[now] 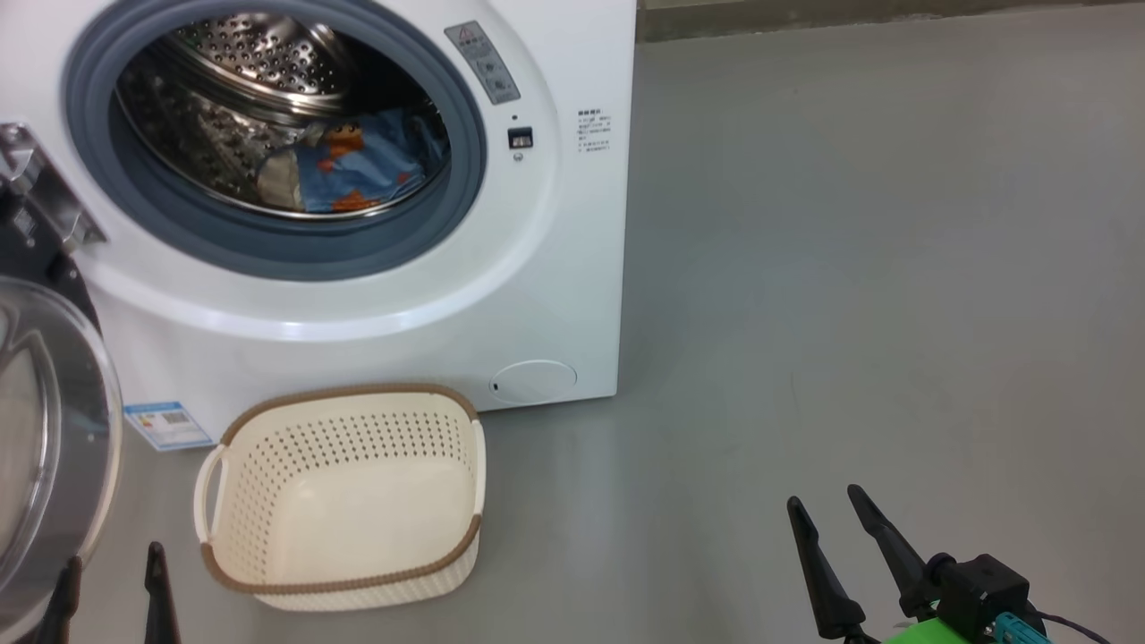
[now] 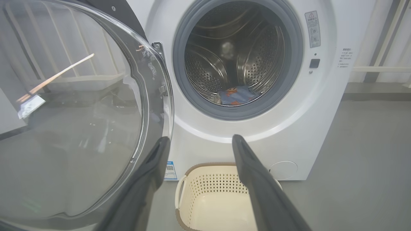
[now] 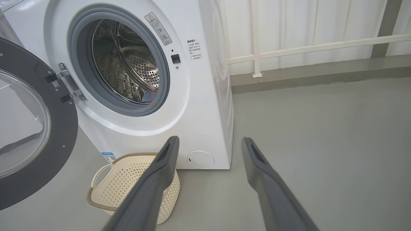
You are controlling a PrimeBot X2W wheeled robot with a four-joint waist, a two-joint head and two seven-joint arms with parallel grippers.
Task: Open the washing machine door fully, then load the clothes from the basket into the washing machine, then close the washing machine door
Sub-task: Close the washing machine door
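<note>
The white washing machine [image 1: 555, 224] stands with its round door [image 1: 54, 429] swung wide open to the left; the door's glass bowl [image 2: 70, 122] looms close to my left gripper. Blue clothes [image 1: 358, 170] with orange prints lie inside the steel drum, also seen as clothes [image 2: 237, 95] in the left wrist view. The cream basket [image 1: 344, 572] sits on the floor in front of the machine and holds nothing. My left gripper [image 1: 112, 572] is open at the lower left, beside the door. My right gripper [image 1: 827, 505] is open over bare floor, right of the basket.
Grey floor [image 1: 850, 268] stretches to the right of the machine. A white railing [image 3: 289, 48] and a wall base run behind it. A round white flap [image 1: 534, 380] and a blue label [image 1: 165, 425] sit low on the machine's front.
</note>
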